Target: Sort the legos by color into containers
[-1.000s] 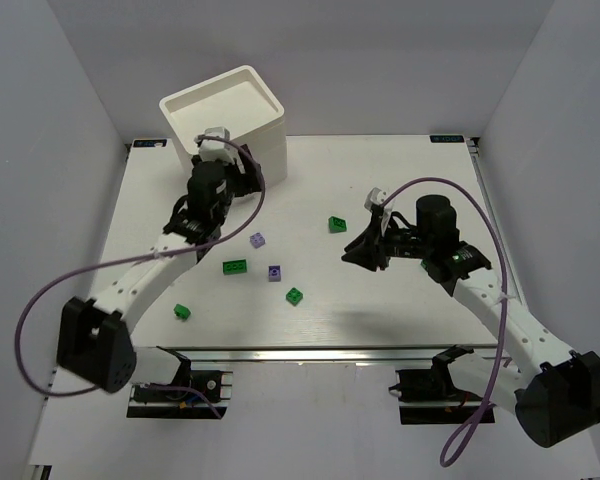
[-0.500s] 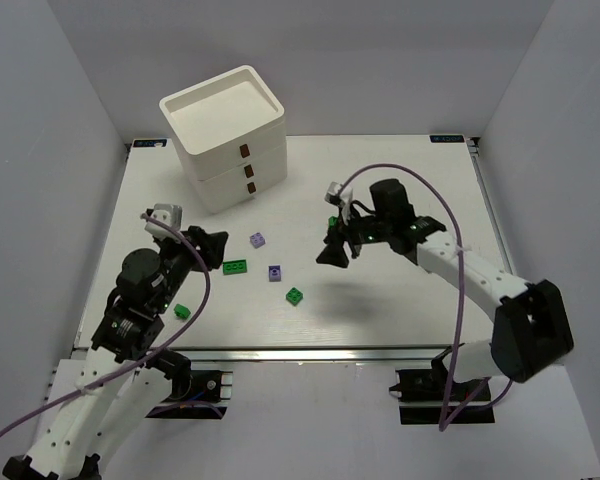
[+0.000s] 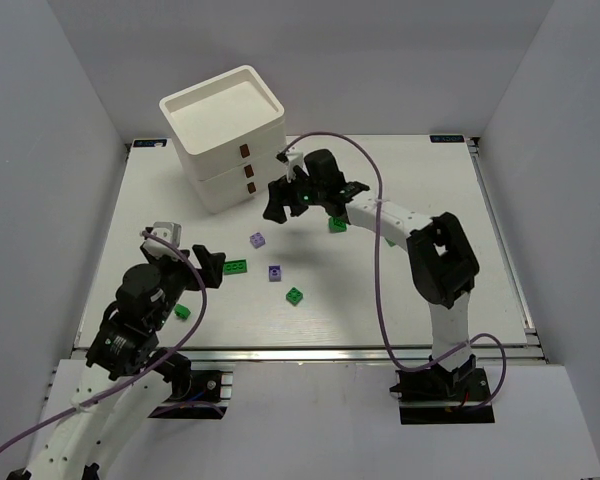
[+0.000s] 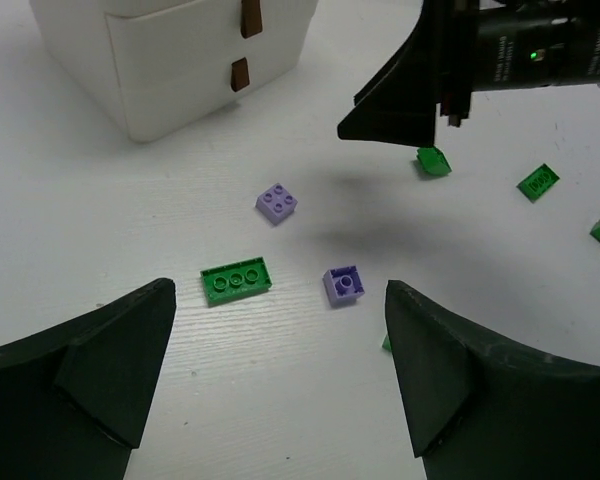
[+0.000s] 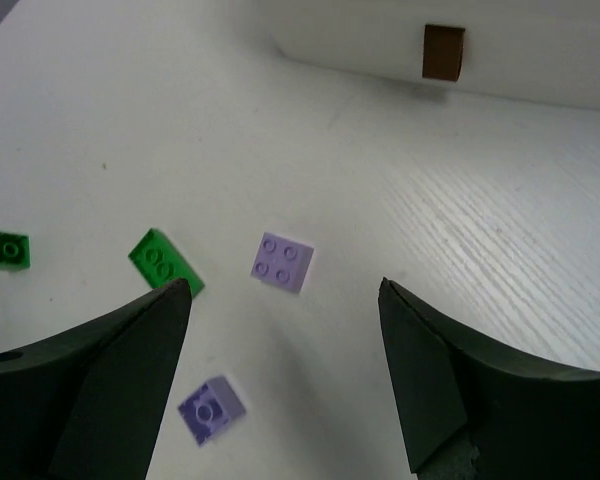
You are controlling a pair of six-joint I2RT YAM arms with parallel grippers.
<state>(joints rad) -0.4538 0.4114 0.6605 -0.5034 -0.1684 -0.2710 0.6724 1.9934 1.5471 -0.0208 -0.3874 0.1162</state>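
The white drawer unit (image 3: pixel 225 135) stands at the back left, its three drawers shut, each with a brown handle (image 3: pixel 248 172). Loose legos lie mid-table: a long green brick (image 3: pixel 235 266), two light purple bricks (image 3: pixel 258 240) (image 3: pixel 275 272) and small green bricks (image 3: pixel 295 295) (image 3: pixel 182 312) (image 3: pixel 336 224). My right gripper (image 3: pixel 277 200) is open and empty, just right of the drawer fronts, above the purple brick (image 5: pixel 282 262). My left gripper (image 3: pixel 204 265) is open and empty, left of the long green brick (image 4: pixel 235 281).
The right wrist view shows the lowest drawer handle (image 5: pixel 443 52) ahead, with a green brick (image 5: pixel 165 262) and a second purple brick (image 5: pixel 212 409) below. The left wrist view shows the right gripper (image 4: pixel 410 100) hanging over the bricks. Grey walls enclose the table.
My right gripper has swung left from mid-table to the drawer fronts. My left arm has pulled back from the drawers to the near left. The left gripper stays open; the right one has opened.
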